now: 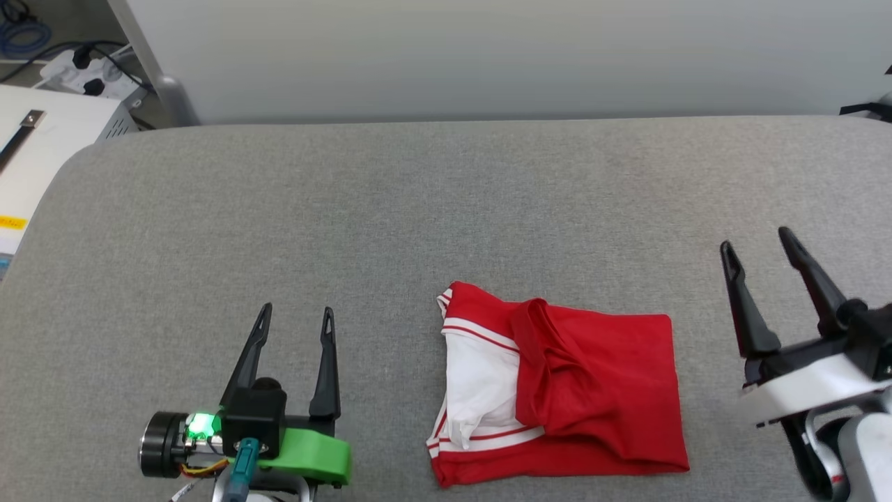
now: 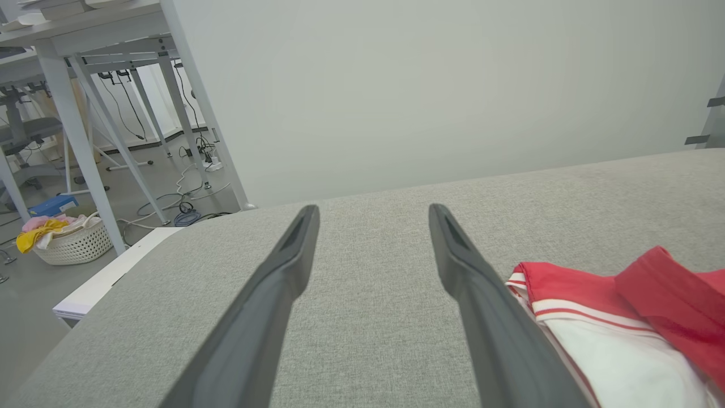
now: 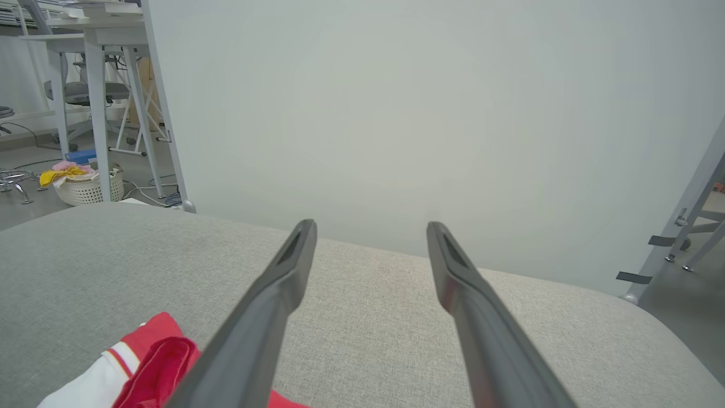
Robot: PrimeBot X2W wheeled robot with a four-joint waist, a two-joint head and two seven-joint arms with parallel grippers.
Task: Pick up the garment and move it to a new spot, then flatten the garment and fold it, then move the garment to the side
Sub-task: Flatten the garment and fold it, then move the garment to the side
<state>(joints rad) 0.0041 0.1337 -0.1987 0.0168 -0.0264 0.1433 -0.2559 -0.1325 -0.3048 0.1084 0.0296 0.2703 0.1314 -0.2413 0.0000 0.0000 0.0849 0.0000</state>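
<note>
A grey fabric-covered surface (image 1: 446,195) is backed by a pale wall panel (image 1: 488,56). The garment (image 1: 599,390), folded into a red and white bundle, is laid near the front edge, between the grippers and touched by neither. The left gripper (image 1: 297,309) and the right gripper (image 1: 755,238) are held with fingers spread apart, nothing gripped.
</note>
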